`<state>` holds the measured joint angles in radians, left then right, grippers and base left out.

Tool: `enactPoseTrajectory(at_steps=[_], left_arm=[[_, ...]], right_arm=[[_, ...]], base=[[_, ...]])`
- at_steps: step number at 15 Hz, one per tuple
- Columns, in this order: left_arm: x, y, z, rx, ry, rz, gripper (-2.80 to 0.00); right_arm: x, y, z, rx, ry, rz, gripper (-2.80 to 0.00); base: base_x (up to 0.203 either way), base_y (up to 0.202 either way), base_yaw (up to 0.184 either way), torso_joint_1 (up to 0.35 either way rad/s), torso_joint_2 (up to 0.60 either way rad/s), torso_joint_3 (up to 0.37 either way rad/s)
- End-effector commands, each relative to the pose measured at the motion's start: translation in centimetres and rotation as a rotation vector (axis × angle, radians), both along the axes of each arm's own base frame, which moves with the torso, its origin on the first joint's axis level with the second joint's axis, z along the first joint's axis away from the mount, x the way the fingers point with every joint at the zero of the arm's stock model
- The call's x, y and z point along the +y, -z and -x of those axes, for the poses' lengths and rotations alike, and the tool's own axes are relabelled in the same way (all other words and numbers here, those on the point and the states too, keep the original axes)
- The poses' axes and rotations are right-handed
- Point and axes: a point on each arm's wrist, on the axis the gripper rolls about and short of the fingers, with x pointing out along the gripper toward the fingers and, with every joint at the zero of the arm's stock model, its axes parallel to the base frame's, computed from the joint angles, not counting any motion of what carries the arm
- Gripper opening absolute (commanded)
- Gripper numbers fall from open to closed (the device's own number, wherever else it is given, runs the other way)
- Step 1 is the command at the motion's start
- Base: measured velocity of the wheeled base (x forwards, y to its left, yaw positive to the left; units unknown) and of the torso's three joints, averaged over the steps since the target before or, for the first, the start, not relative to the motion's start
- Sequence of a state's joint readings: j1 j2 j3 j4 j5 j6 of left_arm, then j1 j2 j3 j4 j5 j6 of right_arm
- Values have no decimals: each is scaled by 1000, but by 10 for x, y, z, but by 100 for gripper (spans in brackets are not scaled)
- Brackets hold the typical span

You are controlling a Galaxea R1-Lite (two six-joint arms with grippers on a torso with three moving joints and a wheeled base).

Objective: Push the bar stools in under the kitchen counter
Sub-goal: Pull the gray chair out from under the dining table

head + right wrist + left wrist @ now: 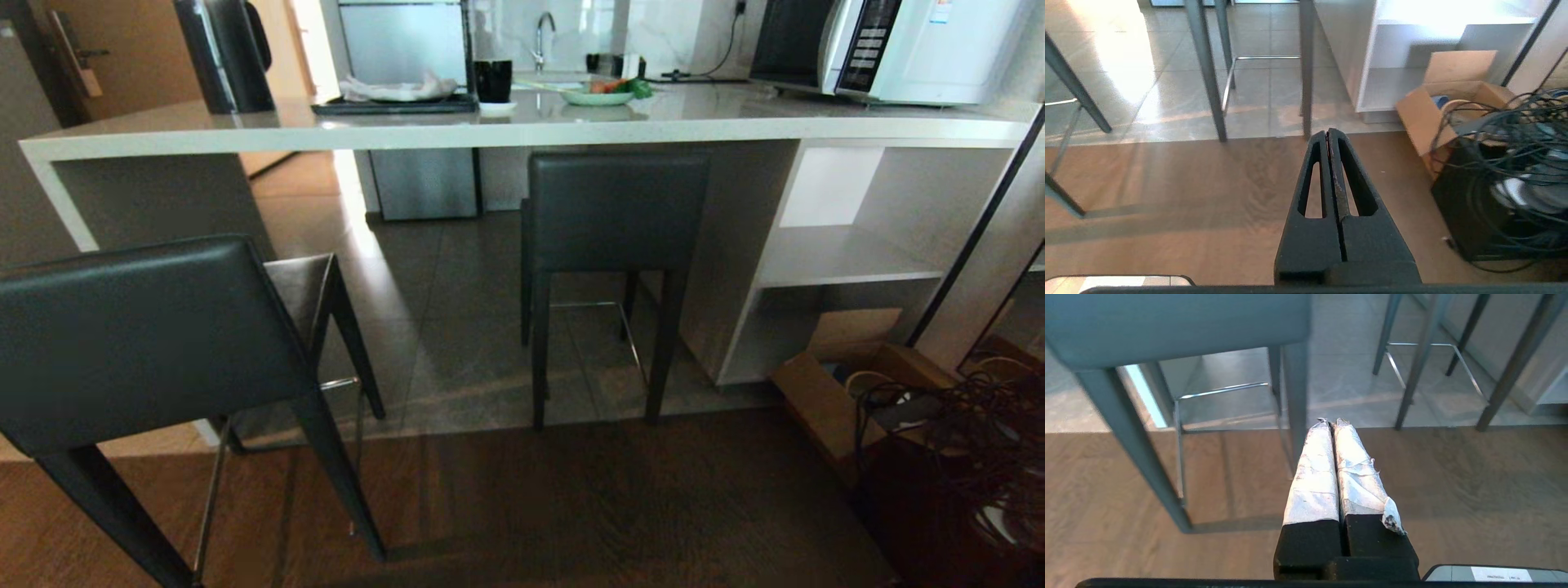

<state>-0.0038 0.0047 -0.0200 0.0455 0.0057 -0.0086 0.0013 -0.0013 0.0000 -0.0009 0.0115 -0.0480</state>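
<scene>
You have two tall bar stools with dark-grey leather backrests and thin dark legs to deal with. The nearer bar stool [147,343] fills the lower left of the head view, standing out on the brown wood floor [588,506], well clear of the long pale speckled stone kitchen counter [522,131] that runs across the upper part of the frame. The farther bar stool [612,212], at centre frame, already sits with its backrest close under the counter's edge, its legs on the grey tiles.

Neither arm shows in the head view. In the wrist views your left gripper [1331,422], its fingers wrapped in pale tape, is pressed fully together and holds nothing; it hangs over the wood floor just beside a leg of the nearer stool. Your right gripper [1327,132], plain black, is likewise closed and empty.

Judging from here, the nearer stool is the risk. It is tall on thin legs, so a push placed high on the backrest could tip it rather than slide it. Its legs may also catch where wood meets tile. At the right of the frame, the open cardboard box [824,392] and the tangle of black cables [980,441] could snag your base if you swing that way.
</scene>
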Motion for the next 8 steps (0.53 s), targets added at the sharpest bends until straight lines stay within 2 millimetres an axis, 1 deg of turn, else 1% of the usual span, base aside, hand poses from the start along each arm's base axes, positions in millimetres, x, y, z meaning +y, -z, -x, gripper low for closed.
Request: enactPoseTrajectory(at_steps=[1, 4, 5, 6, 8], left_arm=[[0, 0, 0, 0, 0, 1, -280], [0, 0, 0, 0, 0, 2, -280], [0, 0, 0, 0, -1, 2, -280], [0, 0, 0, -1, 0, 2, -280], [0, 0, 0, -1, 0, 1, -280]], right_arm=[[0, 0, 0, 1, -1, 0, -280], [0, 0, 0, 2, -1, 0, -280], [0, 0, 0, 2, -1, 0, -280], [0, 0, 0, 2, 1, 0, -280], [0, 0, 0, 2, 2, 0, -280]], base=[[0, -187, -3, 2, 1, 2], [0, -186, 0, 3, 6, 0], [0, -121, 5, 2, 1, 4], [0, -61, -1, 7, 2, 2], [0, 0, 0, 0, 0, 0]])
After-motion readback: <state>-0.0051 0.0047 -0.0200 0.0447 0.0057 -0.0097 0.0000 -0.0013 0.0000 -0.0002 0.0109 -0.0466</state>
